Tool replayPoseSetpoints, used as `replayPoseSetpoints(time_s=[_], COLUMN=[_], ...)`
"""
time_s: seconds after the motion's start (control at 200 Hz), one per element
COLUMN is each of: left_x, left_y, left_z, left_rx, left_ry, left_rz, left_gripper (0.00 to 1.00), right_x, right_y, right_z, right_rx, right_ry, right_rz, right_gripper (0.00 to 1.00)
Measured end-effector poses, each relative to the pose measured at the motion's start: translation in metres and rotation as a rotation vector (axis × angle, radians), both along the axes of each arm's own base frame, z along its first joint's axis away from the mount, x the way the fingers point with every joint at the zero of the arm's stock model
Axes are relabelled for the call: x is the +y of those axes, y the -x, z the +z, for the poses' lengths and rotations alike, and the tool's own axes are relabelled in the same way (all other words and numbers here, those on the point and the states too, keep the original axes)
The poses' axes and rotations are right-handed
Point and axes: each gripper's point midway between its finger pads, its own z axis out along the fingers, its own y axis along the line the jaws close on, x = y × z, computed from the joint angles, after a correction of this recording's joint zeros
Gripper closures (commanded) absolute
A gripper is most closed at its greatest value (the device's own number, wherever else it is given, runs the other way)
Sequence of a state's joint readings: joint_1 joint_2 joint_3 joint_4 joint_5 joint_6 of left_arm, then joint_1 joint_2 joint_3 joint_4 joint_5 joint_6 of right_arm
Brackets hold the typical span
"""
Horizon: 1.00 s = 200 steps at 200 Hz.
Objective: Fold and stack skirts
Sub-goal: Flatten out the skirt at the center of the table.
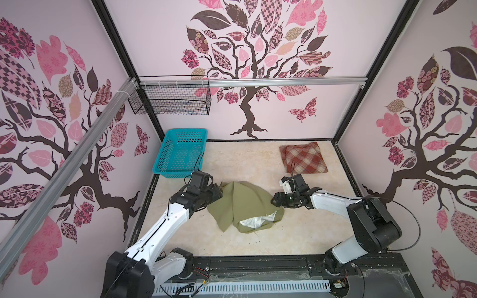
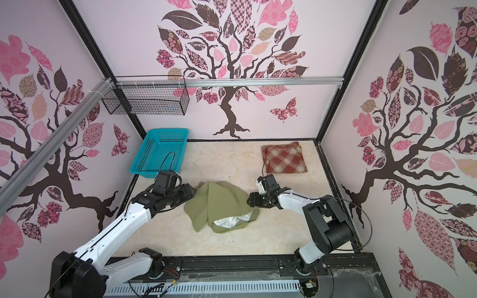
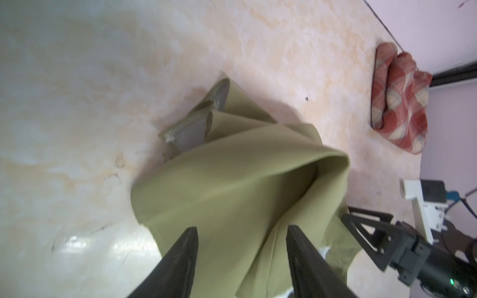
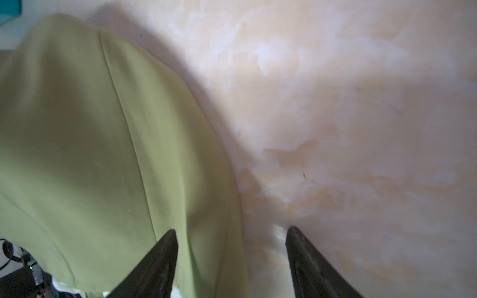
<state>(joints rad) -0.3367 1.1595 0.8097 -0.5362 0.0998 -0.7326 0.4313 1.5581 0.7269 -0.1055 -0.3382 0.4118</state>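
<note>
The olive-green skirt [image 1: 242, 203] [image 2: 219, 203] lies crumpled in a loose heap mid-table, with pale lining [image 1: 254, 223] showing at its near edge. My left gripper [image 1: 219, 192] [image 3: 241, 229] is at the heap's left edge, jaws open, with green cloth [image 3: 232, 175] below and between them. My right gripper [image 1: 273, 201] [image 4: 231, 231] is at the heap's right edge, also open, straddling the border of the cloth [image 4: 90, 129]. The plaid skirt [image 1: 304, 157] [image 2: 284, 157] [image 3: 397, 103] lies folded at the back right, apart from both grippers.
A turquoise plastic basket [image 1: 185, 131] [image 2: 165, 134] stands at the back left, just beyond my left wrist. A black wire basket [image 1: 170, 99] hangs from the metal rail [image 1: 258, 82] on the back wall. Walls close the table on three sides.
</note>
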Motion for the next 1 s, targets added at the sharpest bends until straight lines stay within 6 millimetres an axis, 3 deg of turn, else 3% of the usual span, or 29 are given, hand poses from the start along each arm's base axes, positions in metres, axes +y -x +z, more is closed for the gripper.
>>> replayPoseSetpoints(time_s=[0.265, 0.5, 0.79, 0.84, 0.89, 1.0], left_x=[-0.042, -0.058, -0.078, -0.082, -0.086, -0.09], left_y=[-0.043, -0.056, -0.052, -0.049, -0.045, -0.04], left_z=[0.009, 0.015, -0.006, -0.006, -0.004, 0.001], left_rx=[-0.062, -0.109, -0.041, -0.04, -0.038, -0.045], left_ry=[0.125, 0.192, 0.226, 0.228, 0.232, 0.232], left_rz=[-0.121, -0.154, -0.208, -0.223, -0.234, -0.25], left_gripper=[0.37, 0.32, 0.43, 0.48, 0.57, 0.92], right_x=[0.008, 0.012, 0.016, 0.017, 0.018, 0.019], right_y=[-0.005, -0.008, -0.011, -0.012, -0.012, -0.009], right_z=[-0.001, -0.001, -0.001, -0.001, -0.002, -0.006], right_rx=[-0.005, -0.014, -0.014, -0.012, -0.01, 0.012], right_ry=[-0.032, -0.047, -0.063, -0.064, -0.063, -0.064], right_rz=[0.009, 0.014, 0.018, 0.016, 0.019, 0.014], right_gripper=[0.33, 0.34, 0.38, 0.41, 0.51, 0.76])
